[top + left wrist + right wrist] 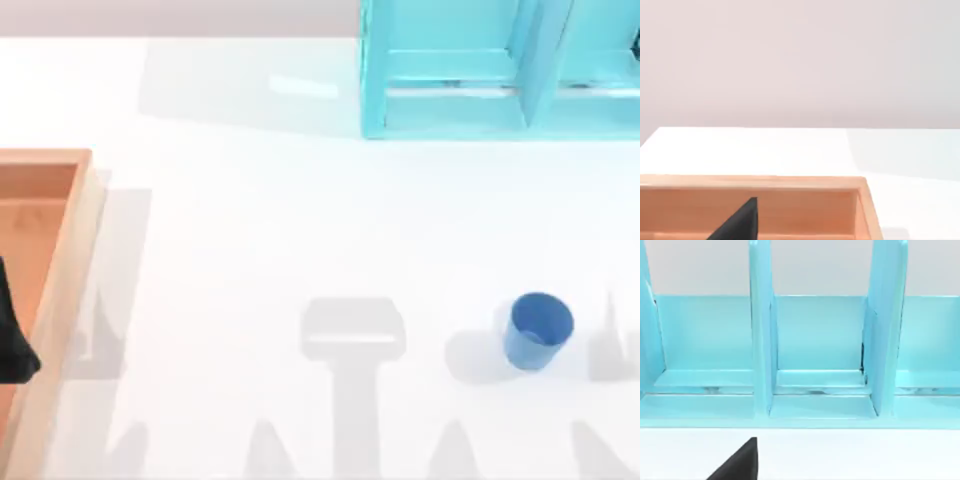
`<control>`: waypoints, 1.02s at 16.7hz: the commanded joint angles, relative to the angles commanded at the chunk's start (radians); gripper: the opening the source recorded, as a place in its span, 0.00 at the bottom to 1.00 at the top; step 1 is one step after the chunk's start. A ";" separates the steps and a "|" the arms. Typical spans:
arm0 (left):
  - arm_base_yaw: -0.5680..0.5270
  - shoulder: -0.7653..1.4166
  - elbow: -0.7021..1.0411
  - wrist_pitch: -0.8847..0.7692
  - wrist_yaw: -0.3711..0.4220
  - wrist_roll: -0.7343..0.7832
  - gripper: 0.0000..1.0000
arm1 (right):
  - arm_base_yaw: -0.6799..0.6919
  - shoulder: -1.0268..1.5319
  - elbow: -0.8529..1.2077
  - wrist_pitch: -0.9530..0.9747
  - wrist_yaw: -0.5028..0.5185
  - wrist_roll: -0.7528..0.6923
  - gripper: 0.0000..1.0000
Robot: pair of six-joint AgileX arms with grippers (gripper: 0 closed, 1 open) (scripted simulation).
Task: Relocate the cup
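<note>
The cup (538,330) stands upright on the table's right side, so my right arm looks nearer. I cannot tell how either arm's jaws stand.

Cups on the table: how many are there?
1. The blue cup stands upright toward the table's right side, nearer the front edge, well apart from the shelf unit.

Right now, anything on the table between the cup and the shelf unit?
No. In the top view the cup stands upright on the white table, and the stretch up to the light-blue shelf unit is bare.
</note>
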 joint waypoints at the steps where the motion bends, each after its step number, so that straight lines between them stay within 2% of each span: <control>1: 0.000 0.000 0.000 0.000 0.000 0.000 1.00 | 0.000 0.000 0.000 0.000 0.000 0.000 1.00; 4: 0.000 0.000 0.000 0.000 0.000 0.000 1.00 | 0.009 0.032 0.032 -0.030 -0.001 0.010 1.00; 8: 0.000 0.000 0.000 0.000 0.000 0.000 1.00 | 0.054 0.224 0.214 -0.188 0.001 0.059 1.00; 17: 0.000 0.000 0.000 0.000 0.000 0.000 1.00 | 0.215 1.089 0.855 -0.775 0.002 0.229 1.00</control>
